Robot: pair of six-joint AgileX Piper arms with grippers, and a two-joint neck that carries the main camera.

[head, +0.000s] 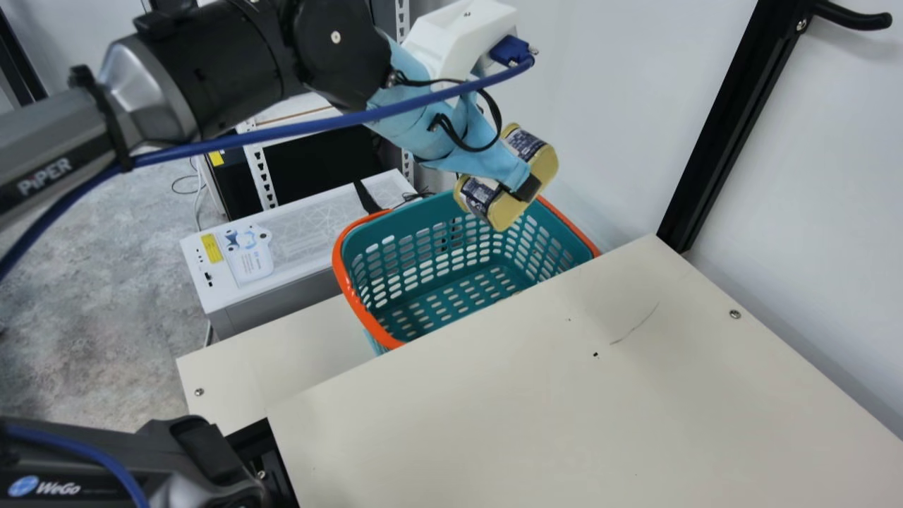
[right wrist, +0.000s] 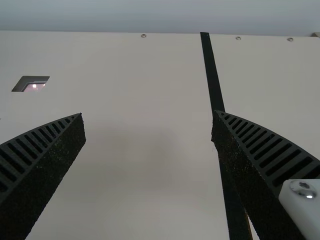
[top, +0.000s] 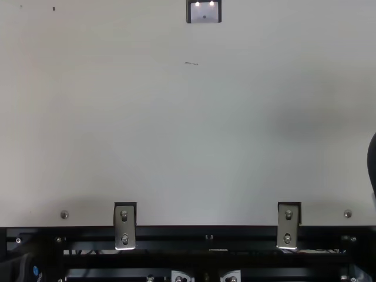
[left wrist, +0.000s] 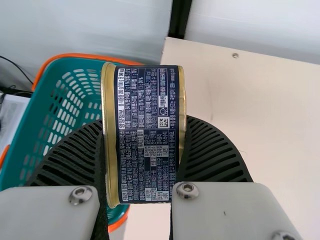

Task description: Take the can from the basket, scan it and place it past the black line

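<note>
Nearer, right gripper (right wrist: pixel 148 114) spread, holding nothing. Farther, left gripper (left wrist: pixel 144 121) clamped on the gold-rimmed food can (head: pixel 504 213), up by the basket (head: pixel 395 224). Probably weighty, rigid, slick on bare metal; best pinched across both flat ends, label (left wrist: pixel 150 100) uncovered.

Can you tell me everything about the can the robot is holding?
The can looks like metal, with shiny gold ends shaped like rounded oblongs. Around its side is a dark blue label with lots of tiny white print and a little square code. It is up in the air by the basket, tilted in the main view. The left gripper squeezes it, one ribbed black finger against each gold end.
</note>
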